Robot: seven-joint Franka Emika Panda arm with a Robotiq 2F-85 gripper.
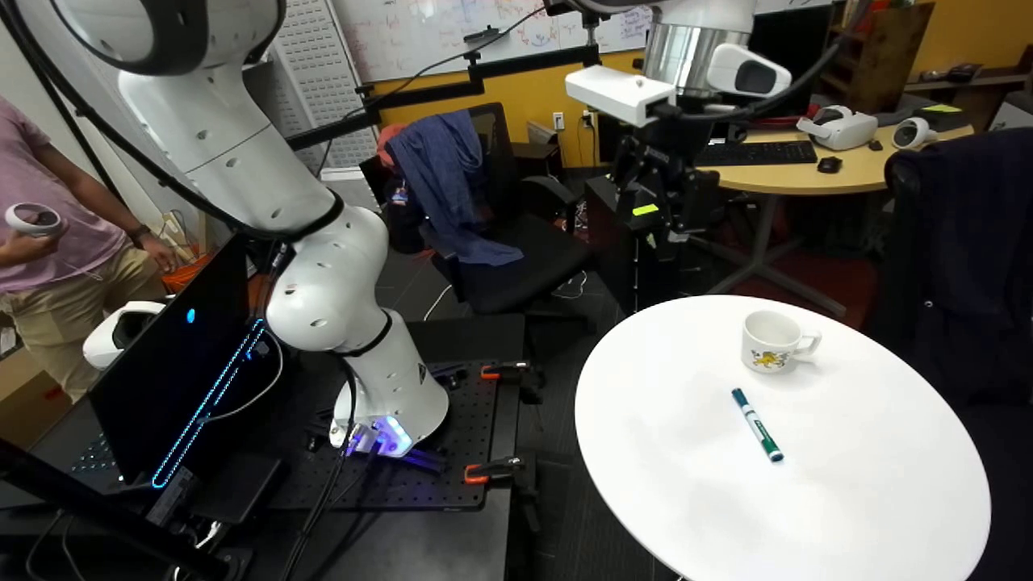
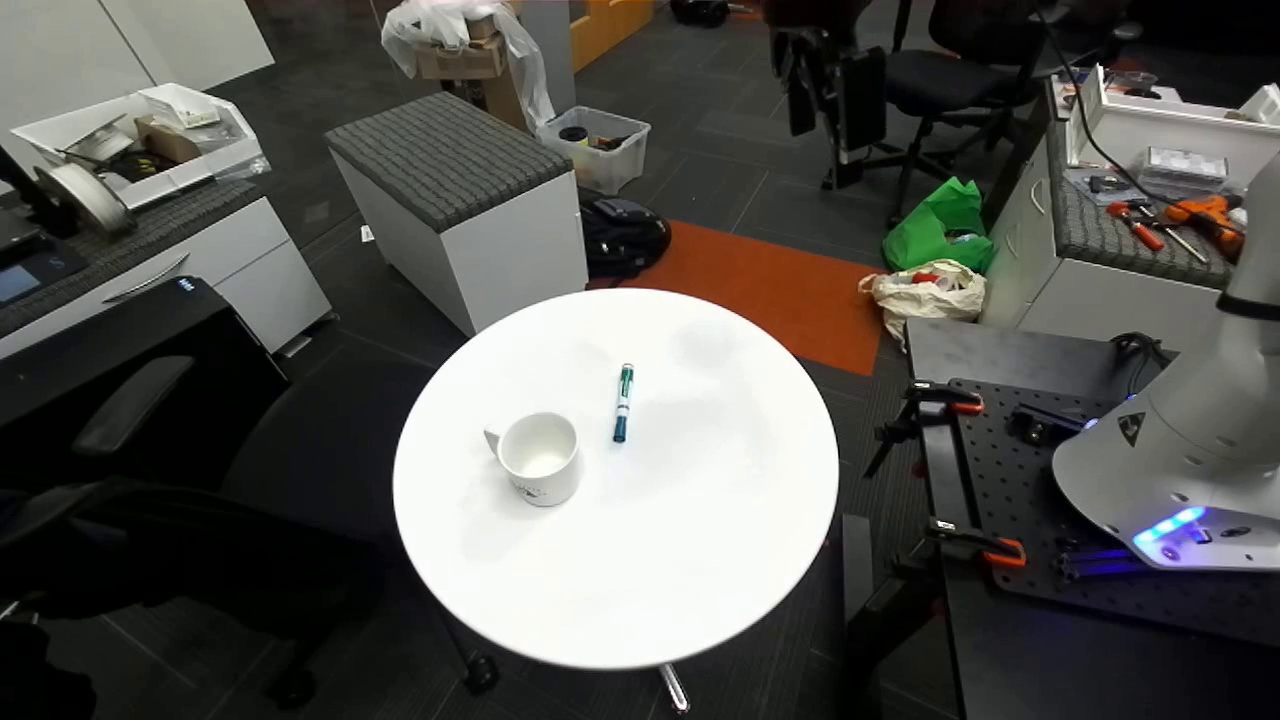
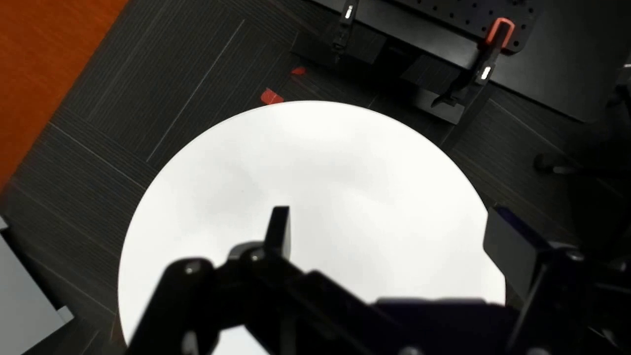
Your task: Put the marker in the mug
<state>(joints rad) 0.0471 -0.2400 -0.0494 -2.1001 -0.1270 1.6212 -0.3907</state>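
Observation:
The green marker [image 1: 757,424] lies flat on the round white table [image 1: 646,452]; it also shows in an exterior view [image 2: 623,403]. The white mug [image 1: 771,342] stands upright beside the marker, apart from it; it also shows in an exterior view [image 2: 541,459]. A yellow print is on its side, and its handle points away from the marker. My gripper [image 1: 667,240] is high above the table, away from both things, and also shows in an exterior view [image 2: 826,150]. In the wrist view my gripper [image 3: 387,217] is open with nothing between its fingers. Marker and mug do not show there.
The robot's base stands on a black bench [image 2: 1040,640] with orange-tipped clamps [image 1: 492,472] along its edge, across a gap from the table. Office chairs [image 1: 516,242] stand near the table. A grey-topped cabinet [image 2: 450,160] is beyond it.

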